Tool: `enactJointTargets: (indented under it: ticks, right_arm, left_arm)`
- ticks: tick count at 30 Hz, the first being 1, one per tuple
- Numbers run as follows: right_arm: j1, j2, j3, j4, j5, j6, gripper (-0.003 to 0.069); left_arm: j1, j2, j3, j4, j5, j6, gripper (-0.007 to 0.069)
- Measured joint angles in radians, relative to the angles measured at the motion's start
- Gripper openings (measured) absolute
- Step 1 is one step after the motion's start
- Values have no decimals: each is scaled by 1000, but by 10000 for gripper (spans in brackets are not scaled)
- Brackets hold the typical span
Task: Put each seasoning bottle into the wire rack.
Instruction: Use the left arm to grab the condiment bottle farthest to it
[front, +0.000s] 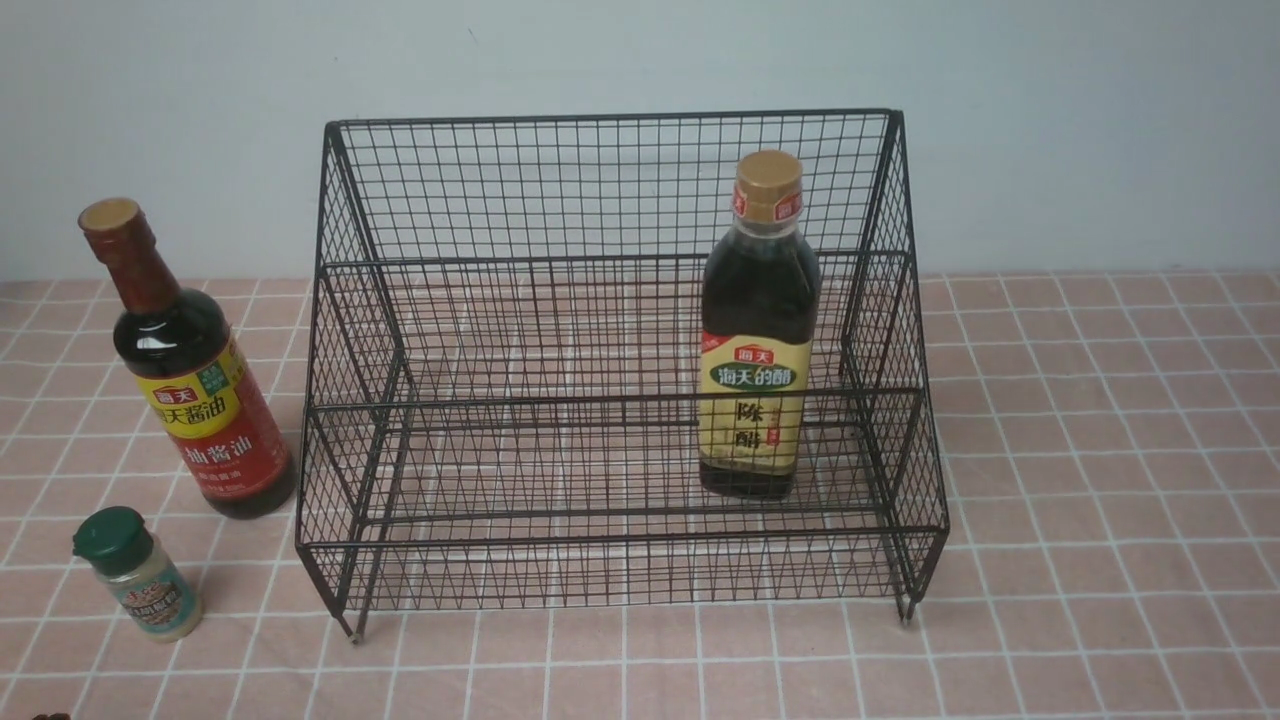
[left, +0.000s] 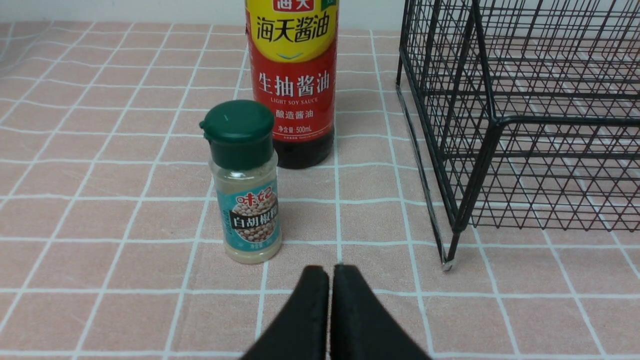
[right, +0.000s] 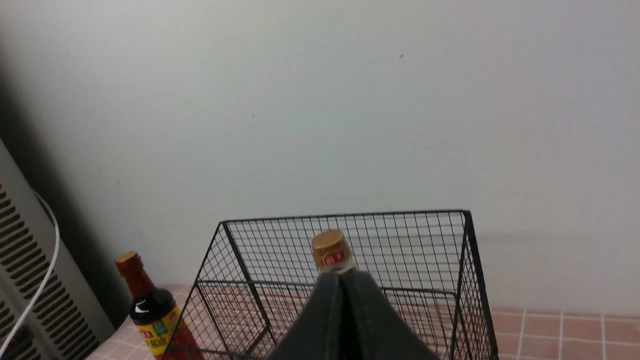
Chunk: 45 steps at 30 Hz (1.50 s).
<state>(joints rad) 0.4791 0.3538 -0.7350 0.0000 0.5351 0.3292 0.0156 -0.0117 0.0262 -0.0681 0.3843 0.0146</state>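
The wire rack (front: 610, 118) sits mid-table on the pink checked cloth (front: 1100, 450), and one bottle is already home. The gold-capped bottle (front: 757, 330) stands upright on the lower front tier, over toward the robot's right side. The other two wait outside on the left. The red-necked soy bottle (front: 190, 380) stands upright just beside the rack's left wall, and the green-capped shaker jar (front: 135, 575) is nearer the robot, close in front of it. The left gripper (left: 330, 272) is low over the cloth near the shaker, fingers pressed together on nothing. The right gripper (right: 341, 280) is also clamped tight and empty, with the gold cap well beyond its tips.
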Motion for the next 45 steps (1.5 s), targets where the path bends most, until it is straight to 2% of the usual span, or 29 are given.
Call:
enactJointTargets:
  ticks: [11,13,15,16,17,19,23,45]
  right_arm:
    - [-26,-69,148,-59,-66,-56,-13]
    - [-124,-120,248,-70,-122,-70,-13]
    - [-180,-144,292,-73,-140,-73,-13]
    - [-246,-174,359,-75,-159,-75,-13]
    - [-255,-174,368,-75,-162,-75,-13]
    - [-373,-244,521,-85,-189,-76,-13]
    - [-473,-344,711,-88,-192,-76,-13]
    - [-490,-364,755,-95,-157,-80,-13]
  left_arm:
    - [0,0,0,0,0,0,-7]
    - [0,0,0,0,0,0,-7]
    - [0,0,0,0,0,0,-7]
    - [0,0,0,0,0,0,-7]
    - [0,0,0,0,0,0,-7]
    - [0,0,0,0,0,0,-7]
    - [0,0,0,0,0,0,-7]
    - [0,0,0,0,0,0,-7]
